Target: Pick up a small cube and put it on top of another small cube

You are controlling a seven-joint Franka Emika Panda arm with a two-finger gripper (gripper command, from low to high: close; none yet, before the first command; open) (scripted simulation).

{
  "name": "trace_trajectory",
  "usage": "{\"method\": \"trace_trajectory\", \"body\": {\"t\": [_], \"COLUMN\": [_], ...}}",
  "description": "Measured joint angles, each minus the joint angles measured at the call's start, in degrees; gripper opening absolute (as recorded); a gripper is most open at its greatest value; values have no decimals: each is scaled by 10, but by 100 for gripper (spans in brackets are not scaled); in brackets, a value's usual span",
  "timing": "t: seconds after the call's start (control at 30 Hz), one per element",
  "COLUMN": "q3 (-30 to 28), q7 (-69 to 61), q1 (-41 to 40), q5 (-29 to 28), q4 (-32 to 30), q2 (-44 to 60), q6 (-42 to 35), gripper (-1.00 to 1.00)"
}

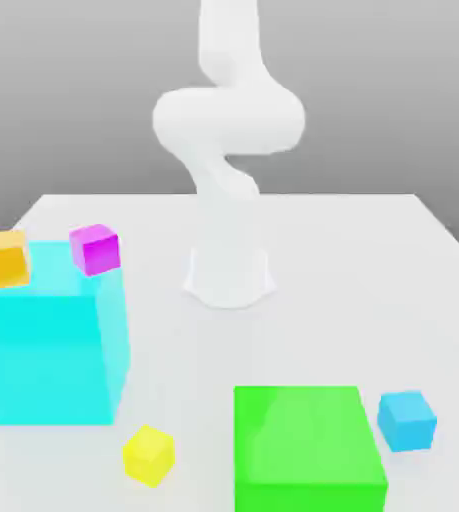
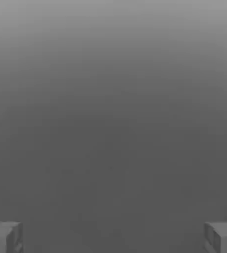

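Nothing grasped yet: my gripper (image 2: 113, 237) is spread wide, empty; next I descend over the small sky-blue cube (image 1: 407, 420).

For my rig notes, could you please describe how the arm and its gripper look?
The arm is plain white, smooth and rounded, on a flared white base, with no cables or markings visible. The gripper has blocky grey fingers with white parts at their outer edges.

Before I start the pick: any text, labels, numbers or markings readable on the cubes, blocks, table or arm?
None. The small sky-blue cube, yellow cube, magenta cube, orange cube, green block, cyan block, table and white arm are all plain, with no writing or signs.
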Motion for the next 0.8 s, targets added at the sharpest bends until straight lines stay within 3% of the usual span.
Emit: {"method": "trace_trajectory", "body": {"t": [0.37,0.8], "q3": [3,59], "q7": [-265,-568], "q1": [128,220], "q5": [-14,-22], "q4": [-68,-142], "q2": [232,502], "q6": [109,239], "gripper": [0,0]}}
